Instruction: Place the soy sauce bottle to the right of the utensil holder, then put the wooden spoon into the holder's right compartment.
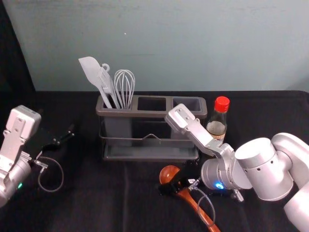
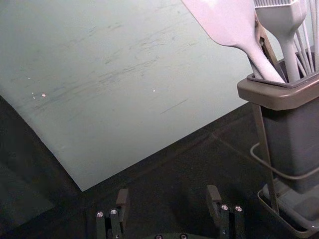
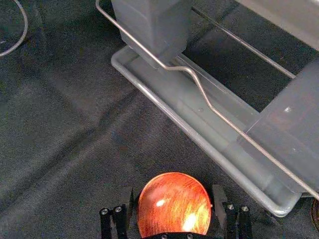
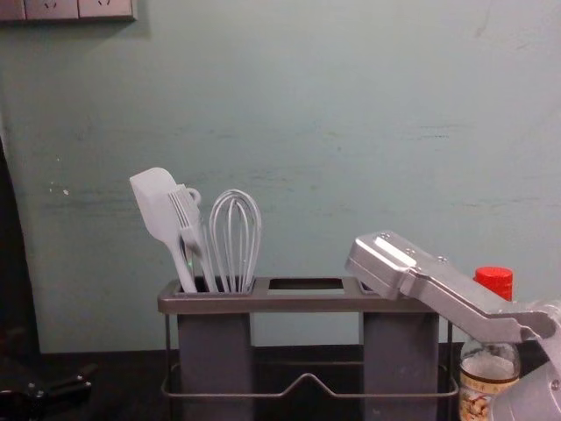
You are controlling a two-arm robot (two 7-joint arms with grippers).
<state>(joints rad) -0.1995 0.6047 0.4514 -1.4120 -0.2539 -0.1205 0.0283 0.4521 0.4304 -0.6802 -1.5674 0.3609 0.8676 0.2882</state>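
Right pincer (image 1: 173,183) over partly hidden spoon (image 1: 167,173)

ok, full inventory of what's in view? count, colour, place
utensil holder: 1, grey-brown, mid-table
spatula: 1, pale grey, holder's left compartment
brush: 1, pale grey, same compartment
whisk: 1, pale grey, same compartment
other utensil ends: count unclear, partly hidden behind the brush
soy sauce bottle: 1, red cap, right of holder
wooden spoon: 1, orange-brown, in front of holder
cloth: 1, black, over table
wall: 1, grey-green, behind
wall panel: 1, pinkish-grey, chest view's upper left
left gripper: 1, black, left of holder, open
right gripper: 1, black, open around spoon
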